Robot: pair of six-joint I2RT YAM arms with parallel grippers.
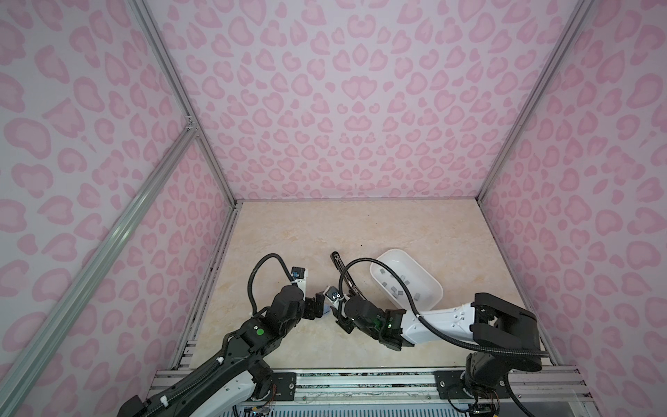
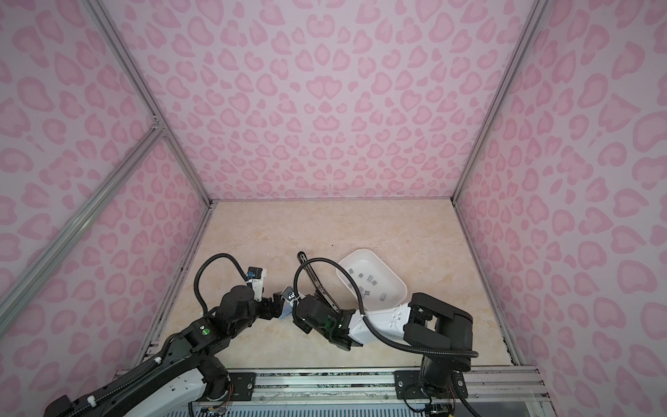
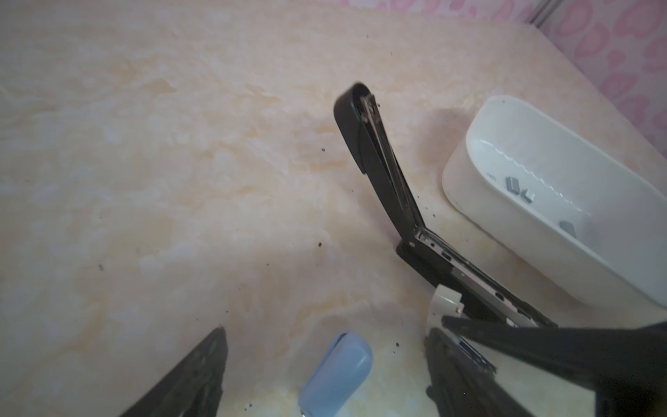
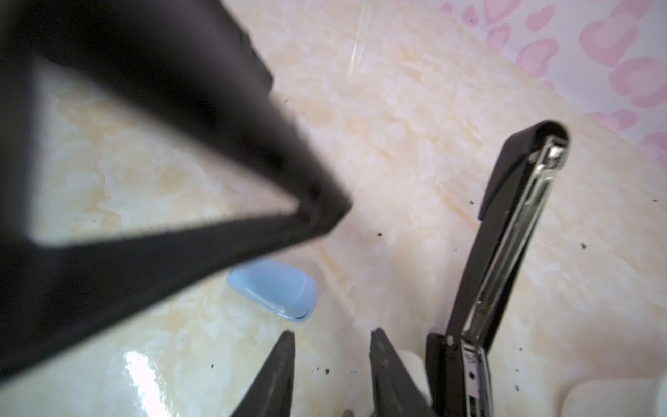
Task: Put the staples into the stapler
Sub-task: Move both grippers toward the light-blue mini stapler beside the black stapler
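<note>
The black stapler (image 1: 338,265) (image 2: 314,279) lies on the table with its lid swung fully open, the metal staple channel (image 3: 469,279) (image 4: 505,234) showing. The staples (image 1: 395,290) (image 2: 371,279) (image 3: 622,182) are small grey blocks scattered inside the white bin (image 1: 397,251) (image 2: 361,251) (image 3: 505,234) just right of it. My left gripper (image 3: 325,330) (image 1: 319,301) is open, straddling a light blue rounded object (image 3: 339,375) (image 4: 274,285) without touching it. Beside the stapler's hinge, my right gripper (image 4: 332,332) has its jaws apart, with bare table between the fingertips.
The two grippers stand close together, tip to tip, left of the stapler; a left finger (image 4: 306,202) fills much of the right wrist view. Pink patterned walls close in the table on three sides. Dark specks dot the marble-look table (image 3: 180,180).
</note>
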